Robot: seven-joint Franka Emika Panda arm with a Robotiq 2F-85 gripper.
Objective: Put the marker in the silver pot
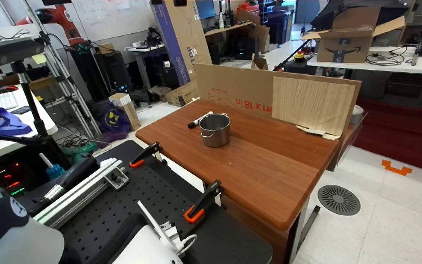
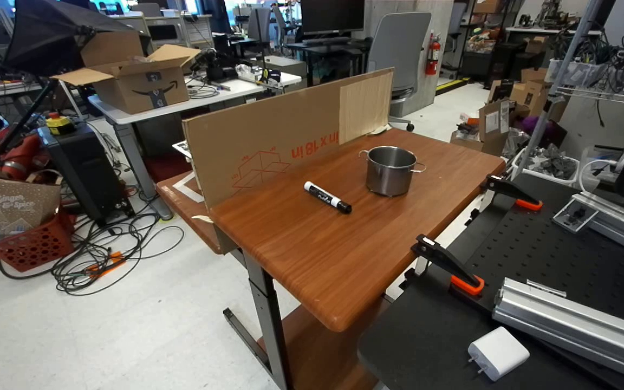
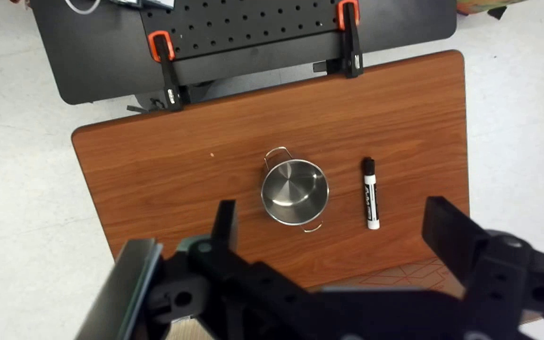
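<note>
Brown bench (image 3: 158, 179), wrist view: marker (image 3: 371, 200) lies right of frame centre, long axis near-vertical, roughly square to the line between parted fingers (image 3: 451, 236) of the tool (image 3: 329, 212).

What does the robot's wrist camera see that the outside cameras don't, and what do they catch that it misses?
Only the wrist view: a close look at the gripper, wide open, and a nearly straight-down look into the silver pot.

Only the exterior views: an open cardboard box with a printed arrow in both, and, in an exterior view, a red fire extinguisher.

Both kinds share: the marker lying on the wooden table beside the silver pot, not in it, and two black-and-orange clamps at the table's edge.
</note>
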